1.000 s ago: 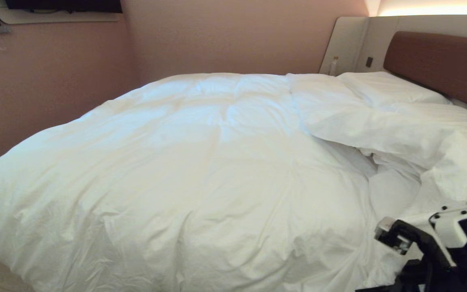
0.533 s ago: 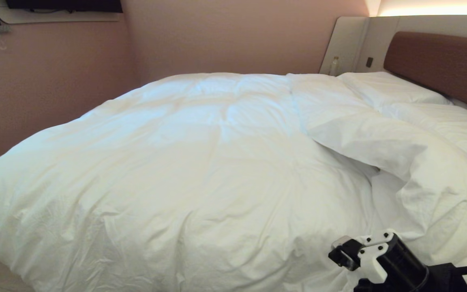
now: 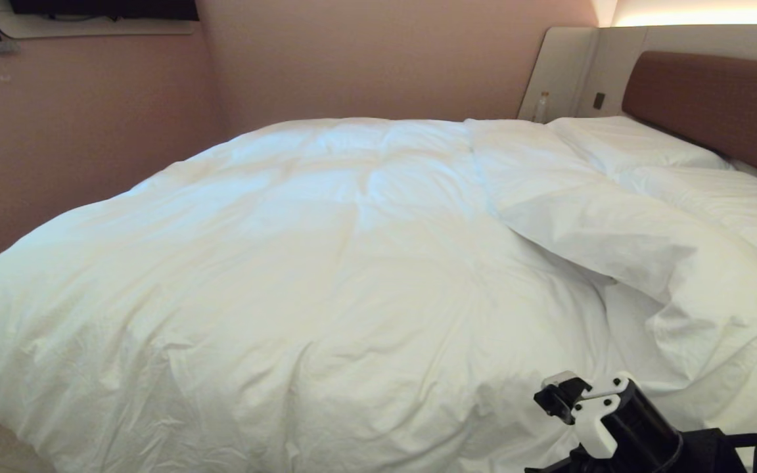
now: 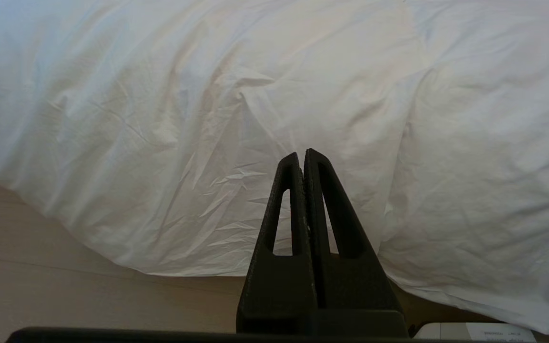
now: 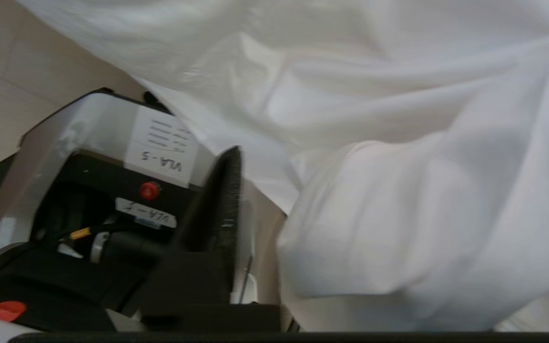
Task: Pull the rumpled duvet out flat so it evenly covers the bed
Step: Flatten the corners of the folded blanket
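Note:
The puffy white duvet [image 3: 326,263] lies over most of the bed [image 3: 713,98], with one thick flap [image 3: 589,230] folded back on itself at the right. My right arm [image 3: 605,410] is low at the near right corner. In the right wrist view the right gripper [image 5: 298,162] is open: one black finger [image 5: 224,200] stands clear of a hanging duvet edge [image 5: 389,224], which hides the other finger. My left gripper [image 4: 303,155] is shut and empty. It is parked facing the duvet's side [image 4: 184,143] where that hangs over the bed's edge.
Two white pillows [image 3: 621,141] lie by the brown headboard. A small bottle [image 3: 541,105] stands on the ledge in the far corner. A pink wall [image 3: 56,144] runs along the bed's left side. My own base [image 5: 88,157] and tan floor [image 4: 65,286] are below the arms.
The right arm has swung down and to the left at the near corner. The raised bunch of duvet at the right has dropped and lies lower, and the right jaws have parted from it.

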